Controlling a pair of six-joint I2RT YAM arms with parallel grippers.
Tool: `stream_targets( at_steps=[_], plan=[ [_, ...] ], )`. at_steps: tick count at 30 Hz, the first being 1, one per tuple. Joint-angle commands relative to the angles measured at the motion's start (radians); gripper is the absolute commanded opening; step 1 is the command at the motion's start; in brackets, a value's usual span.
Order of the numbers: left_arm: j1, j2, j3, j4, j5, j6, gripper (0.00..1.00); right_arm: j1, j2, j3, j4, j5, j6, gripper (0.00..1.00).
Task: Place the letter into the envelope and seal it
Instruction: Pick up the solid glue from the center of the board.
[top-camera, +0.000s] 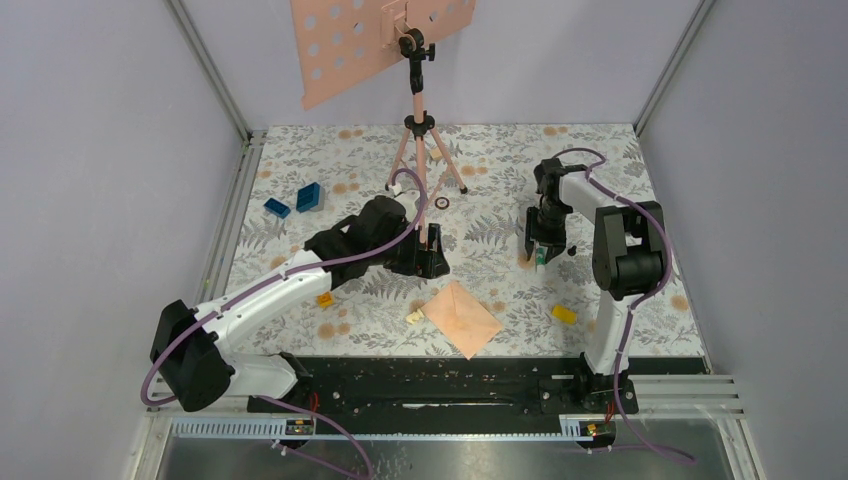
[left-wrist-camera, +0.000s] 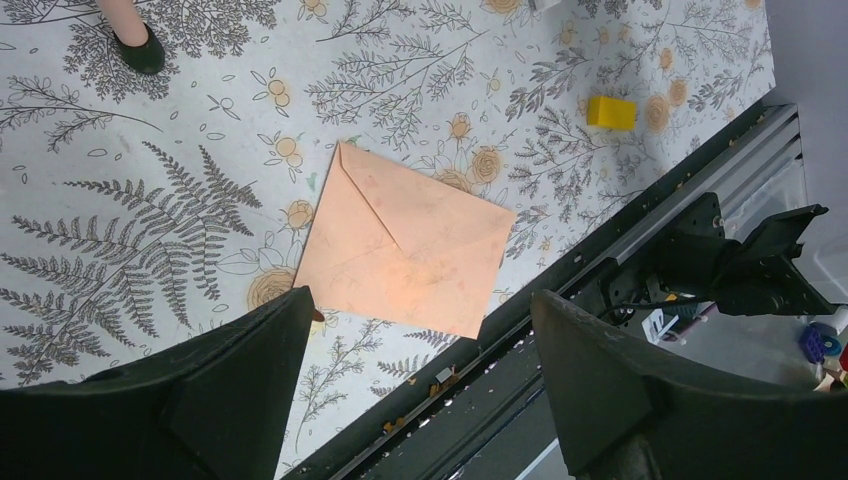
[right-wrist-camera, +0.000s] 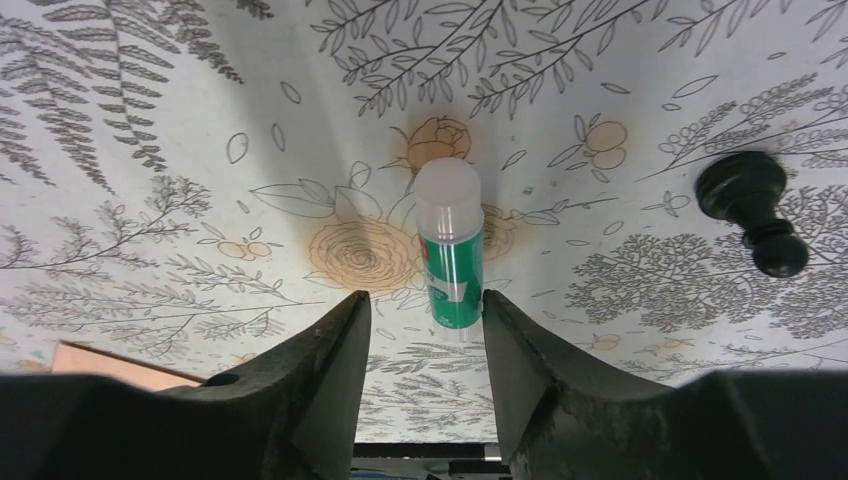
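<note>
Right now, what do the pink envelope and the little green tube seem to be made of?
The envelope looks like matte paper: sharp diagonal creases, no shine. The tube seems to be plastic: a cloudy, see-through cap and a glossy green body, probably a glue stick.

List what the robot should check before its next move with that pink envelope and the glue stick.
1. Envelope lies flat and fully in view: ok.
2. Flap folded down: ok. Glued shut: cannot tell.
3. Letter inside: cannot tell; no letter shows in any view.
4. Left gripper open and empty above the envelope: ok.
5. Glue stick between the fingers of the right gripper: ok. Firmly clamped: not yet.
6. Glue stick cap off, ready to use: not ok; the cap looks on.
</note>
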Motion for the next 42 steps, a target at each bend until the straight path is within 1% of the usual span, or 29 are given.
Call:
stream_targets(
  at_steps=[1,11,19,28,35,42],
  plan=[
    [0.009,-0.009,0.017,0.019,-0.020,0.024,0.81,0.016,-0.003,0.025,-0.024,-0.028,0.042,0.53],
    [0.017,-0.015,0.022,0.012,-0.014,0.036,0.81,0.048,0.003,0.040,-0.019,-0.001,0.098,0.57],
    [0.024,-0.033,0.004,0.002,-0.014,0.049,0.81,0.071,0.021,0.068,-0.010,0.008,0.147,0.57],
    [0.035,-0.043,-0.005,0.002,-0.005,0.063,0.81,0.073,0.070,0.147,-0.061,0.092,0.269,0.58],
    [0.048,-0.054,-0.019,-0.003,0.003,0.087,0.81,0.075,0.039,0.102,-0.021,0.090,0.328,0.59],
    [0.062,-0.073,-0.037,-0.004,0.005,0.099,0.81,0.079,0.026,0.086,-0.003,0.065,0.367,0.62]
  ],
)
